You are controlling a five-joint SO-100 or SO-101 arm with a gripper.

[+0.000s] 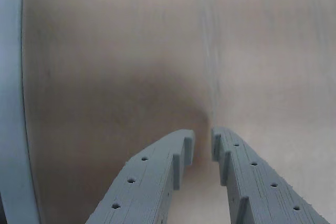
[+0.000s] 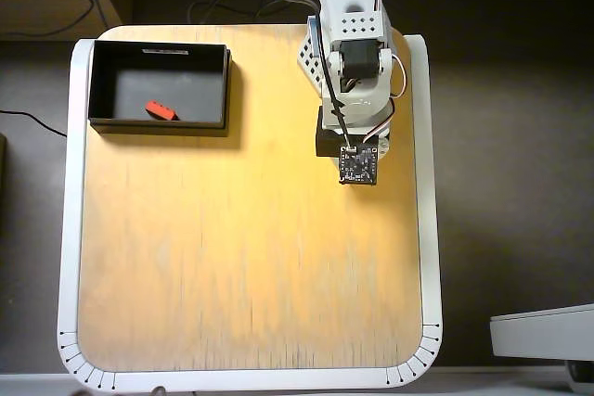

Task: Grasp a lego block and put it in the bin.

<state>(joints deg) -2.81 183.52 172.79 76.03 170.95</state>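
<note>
The lego block (image 2: 161,110), a small red-orange brick, lies on the dark floor of the bin (image 2: 121,81) near its front wall, in the overhead view. The black bin stands at the table's back left corner. My arm (image 2: 353,62) is folded up at the back right, well away from the bin. In the wrist view my gripper (image 1: 203,141) hangs over bare wood, its grey fingers (image 1: 157,177) drawn almost together with only a narrow slit and nothing between them. Neither the block nor the bin shows in the wrist view.
The wooden table (image 2: 241,248) has a white rim (image 2: 72,229) on its left, front and right sides, also seen as a pale strip at the left of the wrist view. Cables (image 2: 241,2) run behind the table. A pale device (image 2: 548,331) sits off the table's lower right.
</note>
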